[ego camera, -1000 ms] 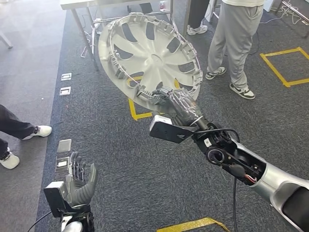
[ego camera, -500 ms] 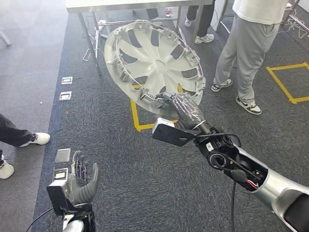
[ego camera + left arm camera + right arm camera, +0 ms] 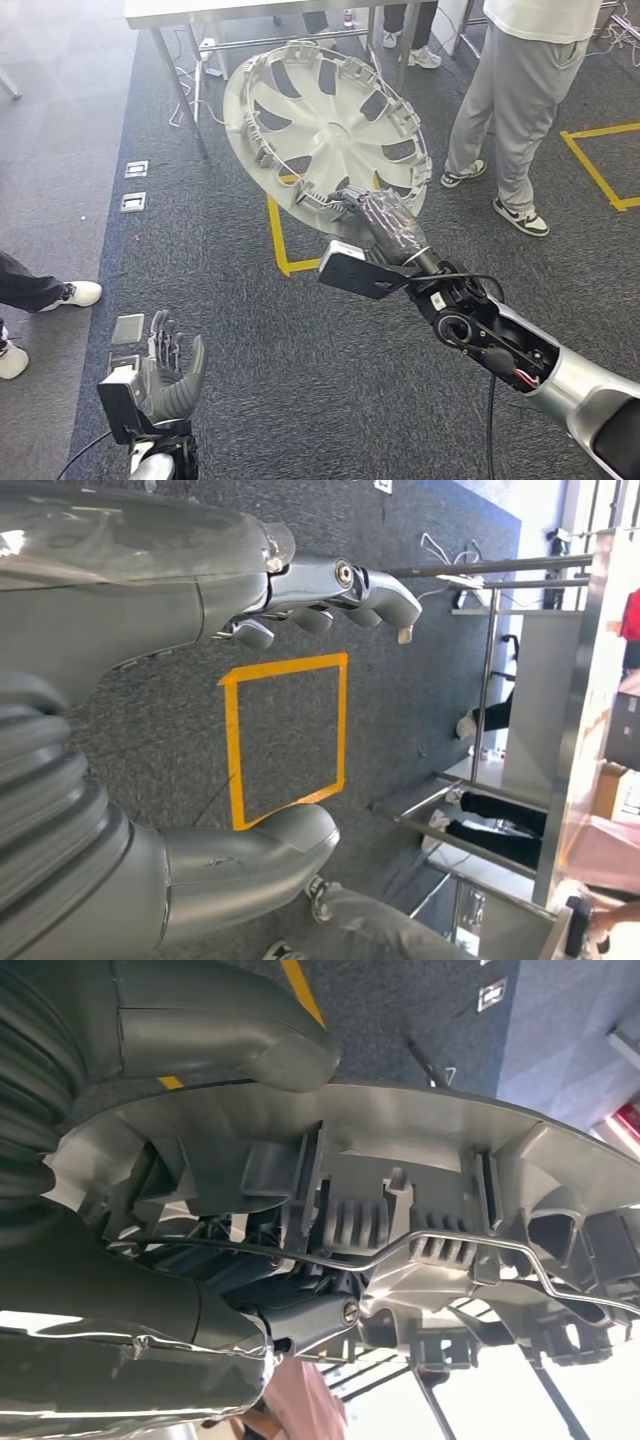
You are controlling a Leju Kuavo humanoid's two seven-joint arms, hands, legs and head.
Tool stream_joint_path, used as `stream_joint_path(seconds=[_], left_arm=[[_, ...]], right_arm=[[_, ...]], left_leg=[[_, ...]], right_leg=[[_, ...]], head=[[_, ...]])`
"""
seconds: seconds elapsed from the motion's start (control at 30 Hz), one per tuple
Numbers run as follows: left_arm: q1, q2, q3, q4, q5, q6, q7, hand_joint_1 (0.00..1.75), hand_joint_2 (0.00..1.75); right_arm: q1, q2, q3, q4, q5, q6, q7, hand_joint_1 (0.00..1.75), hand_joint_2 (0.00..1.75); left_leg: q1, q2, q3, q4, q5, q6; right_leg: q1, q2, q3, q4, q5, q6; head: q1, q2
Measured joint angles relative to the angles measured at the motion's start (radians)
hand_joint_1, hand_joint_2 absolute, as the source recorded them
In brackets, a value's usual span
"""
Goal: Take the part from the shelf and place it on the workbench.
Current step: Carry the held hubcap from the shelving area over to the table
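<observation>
The right arm reaches forward and up across the carpet, and the right hand grips the near rim of the part, a silver wheel cover held in the air with its ribbed inner side tilted toward the camera. In the right wrist view the thumb lies on one face of the rim and the darker fingers curl under the clips and wire ring on the other. The far edge of the part overlaps the metal legs of the tabletop, and a person in grey trousers stands just beside the part. The left hand hangs low, well apart from the part, fingers spread and holding nothing. Bare carpet lies below the part, between the two hands.
</observation>
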Motion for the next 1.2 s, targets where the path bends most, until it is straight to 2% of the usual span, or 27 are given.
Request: stream_joint_path(seconds=[0.13, 0.23, 0.3, 0.37, 0.4, 0.43, 0.5, 0.53, 0.57, 0.6, 0.63, 0.67, 0.7, 0.73, 0.77, 0.83, 0.9, 0.93, 1.0, 1.03, 1.07, 1.1, 1.13, 1.17, 1.2], left_arm=[[0.000, 0.001, 0.000, 0.001, 0.000, 0.000, 0.000, 0.00, 1.75], [0.001, 0.002, 0.000, 0.001, 0.001, 0.000, 0.000, 0.00, 1.75], [0.000, 0.003, 0.000, 0.001, 0.001, 0.000, -0.002, 0.00, 1.75], [-0.001, 0.002, 0.000, 0.000, 0.000, -0.001, -0.004, 0.00, 1.75], [-0.002, 0.000, 0.000, -0.001, 0.000, -0.002, -0.005, 0.00, 1.75], [-0.003, -0.001, 0.000, -0.001, 0.000, -0.002, -0.006, 0.00, 1.75], [-0.005, -0.004, 0.000, -0.001, 0.001, -0.003, -0.006, 0.00, 1.75], [-0.004, -0.004, 0.000, -0.001, 0.001, -0.003, -0.006, 0.00, 1.75], [-0.003, -0.004, 0.000, 0.000, 0.001, -0.003, -0.006, 0.00, 1.75], [-0.003, -0.004, 0.000, 0.000, 0.001, -0.003, -0.006, 0.00, 1.75], [-0.003, -0.005, 0.000, 0.000, 0.002, -0.003, -0.006, 0.00, 1.75], [-0.004, -0.004, 0.000, 0.000, 0.002, -0.003, -0.006, 0.00, 1.75], [-0.004, -0.004, 0.000, 0.000, 0.002, -0.002, -0.006, 0.00, 1.75], [-0.005, -0.004, 0.000, -0.001, 0.002, -0.002, -0.006, 0.00, 1.75], [-0.006, -0.004, 0.000, -0.001, 0.002, -0.002, -0.007, 0.00, 1.75], [-0.005, -0.004, 0.000, -0.001, 0.002, -0.002, -0.007, 0.00, 1.75], [-0.006, -0.004, 0.000, -0.001, 0.002, -0.002, -0.007, 0.00, 1.75], [-0.007, -0.004, 0.000, -0.001, 0.002, -0.002, -0.007, 0.00, 1.75], [-0.010, -0.004, 0.000, -0.001, 0.002, -0.002, -0.007, 0.00, 1.75], [-0.009, -0.004, 0.000, -0.001, 0.002, -0.002, -0.007, 0.00, 1.75], [-0.008, -0.004, 0.000, -0.001, 0.002, -0.002, -0.007, 0.00, 1.75], [-0.007, -0.004, 0.000, -0.001, 0.002, -0.002, -0.007, 0.00, 1.75], [-0.007, -0.004, 0.000, -0.001, 0.002, -0.002, -0.007, 0.00, 1.75], [-0.006, -0.003, 0.000, -0.001, 0.002, -0.002, -0.007, 0.00, 1.75], [-0.006, -0.003, 0.000, -0.001, 0.002, -0.002, -0.007, 0.00, 1.75]], right_arm=[[0.001, 0.000, 0.000, 0.003, 0.000, 0.000, 0.000, 1.75, 1.75], [0.002, 0.000, 0.000, 0.004, 0.001, 0.000, 0.000, 1.75, 1.75], [0.001, 0.000, 0.000, 0.003, 0.001, 0.000, 0.001, 1.75, 1.75], [0.001, 0.000, -0.002, 0.000, 0.002, -0.001, 0.001, 1.75, 1.75], [-0.001, 0.000, -0.003, -0.001, 0.002, -0.001, 0.001, 1.75, 1.75], [-0.002, -0.001, -0.003, -0.002, 0.002, -0.001, 0.001, 1.75, 1.75], [-0.006, -0.001, -0.003, -0.002, 0.005, -0.001, 0.000, 1.75, 1.75], [-0.006, -0.001, -0.003, -0.002, 0.008, -0.001, 0.000, 1.75, 1.75], [-0.005, -0.001, -0.003, -0.002, 0.009, -0.001, 0.000, 1.75, 1.75], [-0.005, -0.001, -0.003, -0.002, 0.010, -0.001, 0.001, 1.75, 1.75], [-0.006, -0.001, -0.003, -0.002, 0.010, 0.000, 0.002, 1.75, 1.75], [-0.006, -0.001, -0.003, -0.002, 0.010, 0.000, 0.002, 1.75, 1.75], [-0.006, 0.000, -0.002, -0.003, 0.010, 0.000, 0.002, 1.75, 1.75], [-0.007, 0.000, -0.002, -0.004, 0.010, 0.000, 0.002, 1.75, 1.75], [-0.008, 0.000, -0.002, -0.005, 0.011, 0.000, 0.001, 1.75, 1.75], [-0.008, 0.000, -0.002, -0.007, 0.011, 0.000, 0.002, 1.75, 1.75], [-0.007, 0.000, -0.003, -0.007, 0.010, 0.000, 0.004, 1.75, 1.75], [-0.007, 0.000, -0.004, -0.007, 0.010, 0.000, 0.004, 1.75, 1.75], [-0.007, 0.000, -0.004, -0.008, 0.010, 0.000, 0.003, 1.75, 1.75], [-0.007, 0.000, -0.004, -0.008, 0.011, 0.000, 0.002, 1.75, 1.75], [-0.007, 0.000, -0.004, -0.008, 0.011, 0.000, 0.002, 1.75, 1.75], [-0.006, 0.000, -0.004, -0.008, 0.011, 0.000, 0.002, 1.75, 1.75], [-0.005, 0.000, -0.004, -0.008, 0.010, 0.000, 0.002, 1.75, 1.75], [-0.004, 0.000, -0.004, -0.008, 0.010, 0.000, 0.002, 1.75, 1.75], [-0.005, 0.000, -0.004, -0.008, 0.010, 0.000, 0.002, 1.75, 1.75]], left_leg=[[0.002, 0.001, 0.002, -0.010, -0.003, 0.001], [0.004, 0.001, 0.002, -0.012, -0.001, -0.004], [0.004, 0.001, 0.004, -0.017, 0.001, -0.001], [0.012, 0.004, 0.027, -0.050, 0.013, 0.005], [0.018, 0.006, 0.043, -0.070, 0.020, 0.007], [0.024, 0.008, 0.056, -0.084, 0.024, 0.005], [0.030, 0.009, 0.065, -0.087, 0.022, 0.000], [0.034, 0.009, 0.068, -0.083, 0.018, -0.005], [0.040, 0.008, 0.069, -0.077, 0.012, -0.012], [0.047, 0.008, 0.070, -0.067, 0.004, -0.020], [0.056, 0.007, 0.069, -0.052, -0.008, -0.030], [0.062, 0.005, 0.067, -0.036, -0.021, -0.042], [0.064, 0.003, 0.062, -0.017, -0.034, -0.052], [0.064, 0.002, 0.056, -0.004, -0.043, -0.061], [0.062, 0.000, 0.051, 0.004, -0.048, -0.066], [0.062, -0.001, 0.050, 0.008, -0.054, -0.071], [0.065, 0.008, 0.035, 0.048, -0.073, -0.075], [0.063, 0.014, 0.006, 0.103, -0.093, -0.076], [0.057, 0.022, -0.097, 0.266, -0.143, -0.071], [0.054, 0.022, -0.149, 0.334, -0.155, -0.066], [0.049, 0.022, -0.184, 0.368, -0.146, -0.058], [0.042, 0.022, -0.197, 0.356, -0.111, -0.045], [0.033, 0.021, -0.189, 0.301, -0.057, -0.028], [0.021, 0.020, -0.168, 0.219, 0.005, -0.005], [0.010, 0.020, -0.142, 0.147, 0.049, 0.018]], right_leg=[[0.003, 0.000, -0.002, 0.000, -0.001, -0.008], [0.004, -0.001, -0.002, 0.000, 0.001, -0.012], [0.002, -0.001, 0.002, -0.008, 0.006, -0.008], [0.005, -0.005, 0.001, -0.002, 0.002, 0.000], [0.007, -0.007, -0.010, 0.026, -0.014, 0.004], [0.007, -0.009, -0.031, 0.077, -0.041, 0.008], [-0.001, -0.009, -0.088, 0.210, -0.101, 0.020], [-0.007, -0.010, -0.109, 0.256, -0.113, 0.028], [-0.015, -0.010, -0.116, 0.269, -0.106, 0.037], [-0.023, -0.011, -0.102, 0.241, -0.080, 0.047], [-0.032, -0.013, -0.071, 0.176, -0.041, 0.060], [-0.039, -0.012, -0.038, 0.110, -0.018, 0.074], [-0.043, -0.009, -0.009, 0.058, -0.007, 0.079], [-0.045, -0.005, 0.007, 0.032, -0.009, 0.074], [-0.042, 0.000, 0.009, 0.032, -0.023, 0.064], [-0.040, 0.003, 0.009, 0.042, -0.034, 0.033], [-0.038, 0.002, 0.018, 0.044, -0.043, 0.017], [-0.036, 0.002, 0.024, 0.043, -0.047, 0.011], [-0.030, 0.002, 0.033, 0.041, -0.056, 0.002], [-0.026, 0.002, 0.039, 0.040, -0.062, -0.002], [-0.020, 0.002, 0.047, 0.040, -0.069, -0.005], [-0.014, 0.002, 0.059, 0.039, -0.077, -0.007], [-0.007, 0.003, 0.073, 0.037, -0.087, -0.010], [-0.002, 0.002, 0.087, 0.034, -0.096, -0.012], [0.006, 0.002, 0.099, 0.028, -0.105, -0.012]], head=[[-0.007, 0.000], [-0.008, 0.000], [-0.009, 0.000], [-0.011, 0.000], [-0.009, 0.000], [-0.005, 0.000], [0.005, 0.000], [0.006, 0.000], [0.008, 0.000], [0.009, 0.000], [0.011, 0.000], [0.016, 0.000], [0.022, 0.000], [0.025, 0.000], [0.023, 0.000], [0.011, 0.000], [-0.002, 0.000], [-0.008, 0.000], [-0.018, 0.000], [-0.021, 0.000], [-0.021, 0.000], [-0.022, 0.000], [-0.022, 0.000], [-0.023, 0.000], [-0.020, 0.000]])
